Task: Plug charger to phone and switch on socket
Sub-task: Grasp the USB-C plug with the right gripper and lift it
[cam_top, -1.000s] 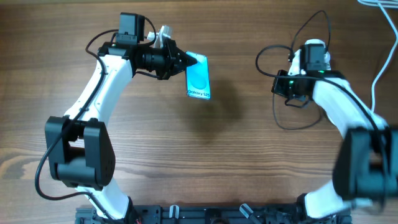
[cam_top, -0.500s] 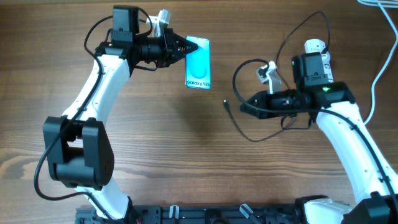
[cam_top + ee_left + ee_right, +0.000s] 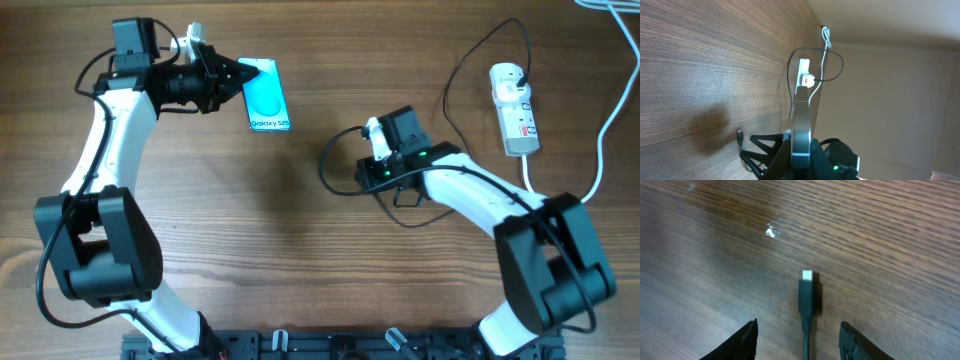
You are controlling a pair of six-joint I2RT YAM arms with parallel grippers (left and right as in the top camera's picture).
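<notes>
Overhead, the left gripper (image 3: 240,75) clamps the phone (image 3: 269,98). The right gripper (image 3: 799,327) is half open, with the charger (image 3: 806,297) tip between its fingers.

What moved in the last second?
The left gripper carried the phone leftward, still clamped on it. The right gripper swung left, away from the socket, over to the charger, its tip now between the open fingers. The socket stayed put.

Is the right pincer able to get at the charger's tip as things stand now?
Probably yes: the right pincer is open, the charger runs between its fingers, and nothing covers the tip just ahead.
</notes>
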